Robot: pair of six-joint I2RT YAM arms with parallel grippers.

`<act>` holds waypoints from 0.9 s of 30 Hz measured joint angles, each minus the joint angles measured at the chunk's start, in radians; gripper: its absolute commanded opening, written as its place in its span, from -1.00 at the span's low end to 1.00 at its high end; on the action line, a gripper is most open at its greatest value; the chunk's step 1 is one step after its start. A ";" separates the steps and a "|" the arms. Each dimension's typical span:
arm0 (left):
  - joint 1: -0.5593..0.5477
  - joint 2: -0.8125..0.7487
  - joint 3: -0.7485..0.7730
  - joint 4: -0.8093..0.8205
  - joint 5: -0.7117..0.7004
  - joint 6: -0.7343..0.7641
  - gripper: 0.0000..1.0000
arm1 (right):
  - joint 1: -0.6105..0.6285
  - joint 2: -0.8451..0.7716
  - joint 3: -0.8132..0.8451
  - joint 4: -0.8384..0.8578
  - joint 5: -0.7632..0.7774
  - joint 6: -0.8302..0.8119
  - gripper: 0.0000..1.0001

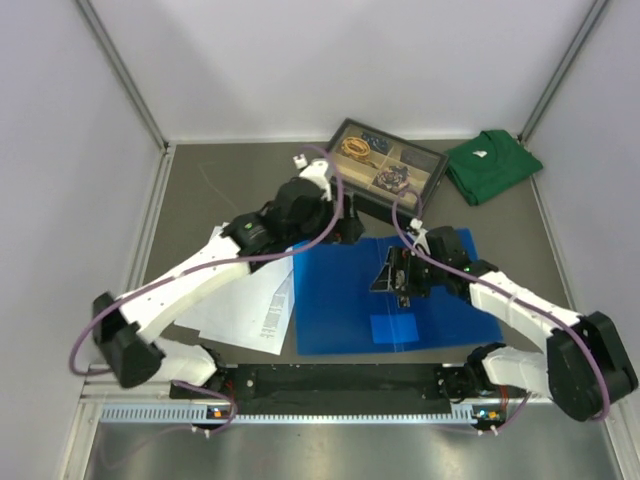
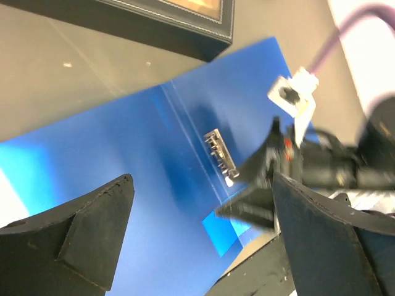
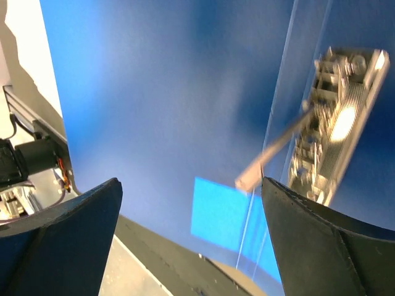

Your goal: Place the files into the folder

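we have the folder [image 1: 345,305] open flat; the files [image 1: 245,305] lie left of it, none inside yet. left gripper [image 2: 200,237] and right gripper [image 3: 191,240] gape wide, empty.

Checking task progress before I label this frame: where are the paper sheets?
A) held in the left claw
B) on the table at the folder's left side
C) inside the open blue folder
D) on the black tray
B: the files lie spread on the table along the left edge of the folder, and its open blue faces show no paper.
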 measured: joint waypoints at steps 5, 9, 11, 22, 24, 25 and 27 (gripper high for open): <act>0.007 -0.232 -0.183 -0.005 0.005 -0.010 0.90 | 0.003 0.205 0.145 0.051 -0.002 -0.039 0.87; 0.006 -0.343 -0.356 0.004 0.065 -0.069 0.88 | 0.003 0.375 0.328 0.065 0.039 -0.108 0.87; 0.006 -0.381 -0.449 0.010 0.099 -0.113 0.87 | 0.003 0.454 0.407 0.071 0.051 -0.148 0.87; -0.026 -0.457 -0.589 0.019 0.163 -0.225 0.88 | 0.005 0.613 0.526 0.010 0.074 -0.246 0.87; -0.028 -0.455 -0.585 -0.008 0.108 -0.224 0.96 | 0.006 0.581 0.544 -0.034 0.098 -0.253 0.87; -0.028 -0.451 -0.579 -0.026 0.069 -0.226 0.96 | 0.006 0.557 0.549 -0.056 0.114 -0.255 0.87; -0.028 -0.435 -0.558 -0.083 -0.039 -0.247 0.96 | 0.006 0.480 0.548 -0.110 0.165 -0.257 0.88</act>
